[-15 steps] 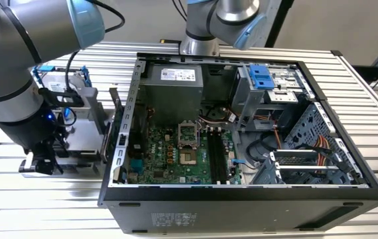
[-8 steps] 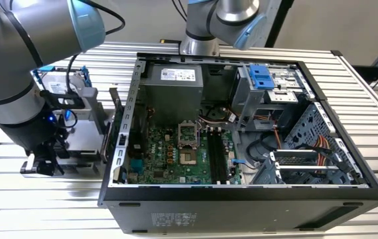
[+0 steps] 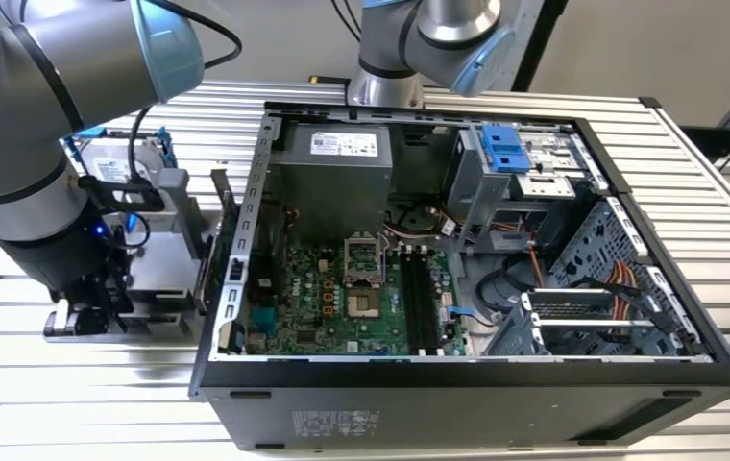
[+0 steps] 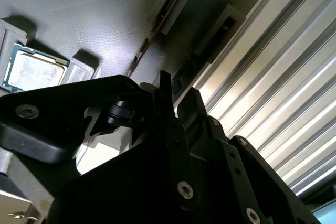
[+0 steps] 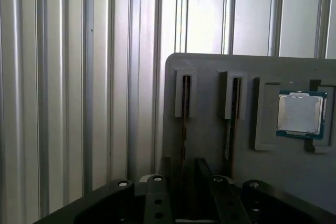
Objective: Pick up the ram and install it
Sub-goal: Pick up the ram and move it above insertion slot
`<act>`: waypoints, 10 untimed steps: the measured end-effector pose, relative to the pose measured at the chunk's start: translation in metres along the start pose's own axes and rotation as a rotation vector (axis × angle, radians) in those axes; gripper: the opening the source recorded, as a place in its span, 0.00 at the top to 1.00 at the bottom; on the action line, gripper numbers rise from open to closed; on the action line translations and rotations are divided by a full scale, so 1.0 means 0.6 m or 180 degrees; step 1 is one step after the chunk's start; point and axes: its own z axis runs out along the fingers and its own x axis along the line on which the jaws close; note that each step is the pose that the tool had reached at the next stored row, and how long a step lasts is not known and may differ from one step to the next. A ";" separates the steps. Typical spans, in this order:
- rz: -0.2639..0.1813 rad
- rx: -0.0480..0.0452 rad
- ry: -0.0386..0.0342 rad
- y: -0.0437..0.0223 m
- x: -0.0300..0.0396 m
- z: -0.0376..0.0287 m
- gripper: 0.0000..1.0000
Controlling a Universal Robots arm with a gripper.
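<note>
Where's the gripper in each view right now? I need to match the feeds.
Exterior view: gripper at the exterior view's left, beside the computer case.
First wrist view: gripper open, astride the ram.
Second wrist view: gripper astride the same ram.
Shared landmark: the grey tray.

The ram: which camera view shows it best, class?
The first wrist view: the ram stands on edge in its slot, seen lengthwise. The second wrist view shows it slanted, partly behind the end effector. In the exterior view the arm hides it.

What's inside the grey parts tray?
The grey tray holds two sticks on edge in slots, the ram and a second stick, plus a processor chip. The gripper covers the sticks' near ends.
</note>
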 end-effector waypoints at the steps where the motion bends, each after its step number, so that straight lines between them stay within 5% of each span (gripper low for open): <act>1: 0.0000 0.0000 0.0000 0.000 0.000 0.000 0.00; 7: 0.0000 0.0000 0.0000 0.000 0.000 0.000 0.00; 8: 0.0000 0.0000 0.0000 0.000 0.000 0.000 1.00; 10: 0.0000 0.0000 0.0000 0.000 0.000 0.000 1.00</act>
